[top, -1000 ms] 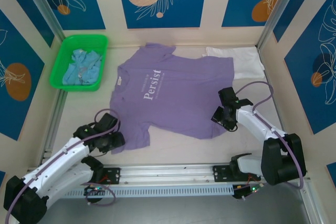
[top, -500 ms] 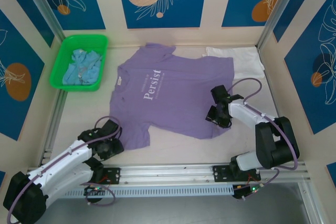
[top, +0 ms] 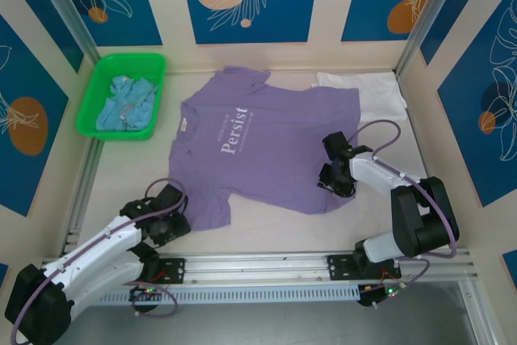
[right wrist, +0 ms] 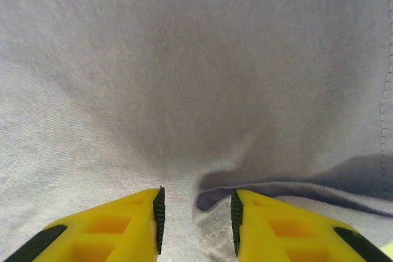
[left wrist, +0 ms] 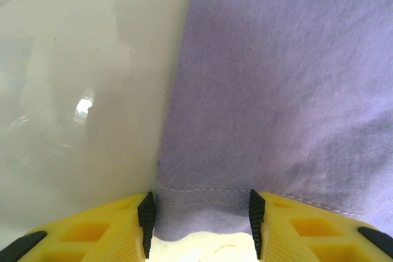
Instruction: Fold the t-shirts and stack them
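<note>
Left hand (left wrist: pixel 199 232) and right hand (right wrist: pixel 196 222) stand spread astride the lavender t-shirt (top: pixel 266 151) edge — best sink lower, then pinch both layers squarely.

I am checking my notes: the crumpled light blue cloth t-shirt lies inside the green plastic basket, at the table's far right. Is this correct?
Not quite. The top external view shows the green plastic basket at the far left; the crumpled light blue cloth t-shirt does lie inside it.
</note>
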`<control>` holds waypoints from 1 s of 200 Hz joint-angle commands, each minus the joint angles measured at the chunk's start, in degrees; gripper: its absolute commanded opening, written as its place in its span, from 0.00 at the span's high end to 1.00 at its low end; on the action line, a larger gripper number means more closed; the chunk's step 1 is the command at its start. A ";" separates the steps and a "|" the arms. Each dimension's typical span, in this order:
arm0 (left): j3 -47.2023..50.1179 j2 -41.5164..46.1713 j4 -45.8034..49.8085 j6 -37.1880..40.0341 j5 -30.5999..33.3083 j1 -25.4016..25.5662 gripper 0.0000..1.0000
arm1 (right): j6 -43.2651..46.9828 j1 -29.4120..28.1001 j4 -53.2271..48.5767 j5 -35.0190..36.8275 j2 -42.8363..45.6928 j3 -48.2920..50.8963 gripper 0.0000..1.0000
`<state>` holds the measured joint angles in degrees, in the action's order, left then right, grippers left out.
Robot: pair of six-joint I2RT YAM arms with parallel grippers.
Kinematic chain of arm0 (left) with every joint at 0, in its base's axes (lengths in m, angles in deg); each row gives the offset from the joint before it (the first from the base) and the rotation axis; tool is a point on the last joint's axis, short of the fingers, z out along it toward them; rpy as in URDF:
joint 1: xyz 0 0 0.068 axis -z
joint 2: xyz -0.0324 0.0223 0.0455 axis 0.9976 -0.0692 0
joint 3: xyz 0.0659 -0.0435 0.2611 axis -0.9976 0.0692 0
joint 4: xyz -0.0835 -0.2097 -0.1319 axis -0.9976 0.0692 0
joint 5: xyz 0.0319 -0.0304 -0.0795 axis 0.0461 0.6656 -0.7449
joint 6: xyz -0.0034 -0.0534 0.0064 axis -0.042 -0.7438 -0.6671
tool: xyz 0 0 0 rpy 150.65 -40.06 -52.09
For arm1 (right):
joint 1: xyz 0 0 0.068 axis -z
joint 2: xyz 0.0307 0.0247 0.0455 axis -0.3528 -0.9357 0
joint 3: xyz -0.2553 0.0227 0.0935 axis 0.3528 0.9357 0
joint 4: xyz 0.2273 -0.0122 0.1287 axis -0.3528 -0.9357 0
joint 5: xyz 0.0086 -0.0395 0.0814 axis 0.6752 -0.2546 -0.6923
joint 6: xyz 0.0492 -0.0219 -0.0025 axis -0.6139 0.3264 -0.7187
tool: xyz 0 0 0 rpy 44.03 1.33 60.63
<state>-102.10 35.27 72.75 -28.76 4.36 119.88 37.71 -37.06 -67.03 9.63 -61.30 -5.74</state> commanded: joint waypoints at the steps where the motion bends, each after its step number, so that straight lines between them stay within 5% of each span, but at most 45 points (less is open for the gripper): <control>1: 0.49 0.63 0.36 0.43 3.72 0.41 0.54 | 0.28 -0.19 -0.99 1.63 0.03 -0.71 0.65; 92: 1.55 1.00 -1.52 0.50 4.97 0.38 0.80 | 0.33 0.43 -1.85 1.89 3.53 0.67 1.00; 126: 0.96 1.45 -0.40 0.77 4.80 0.35 1.00 | -0.70 1.23 -3.74 2.27 9.78 2.48 1.00; 200: -7.94 7.89 6.92 1.54 4.66 0.49 1.00 | -6.84 7.05 -9.98 1.66 34.36 8.55 1.00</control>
<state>-105.64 41.32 75.03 -28.26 8.52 119.92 34.32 -31.53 -72.10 11.05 -33.65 1.03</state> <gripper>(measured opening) 0.041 0.066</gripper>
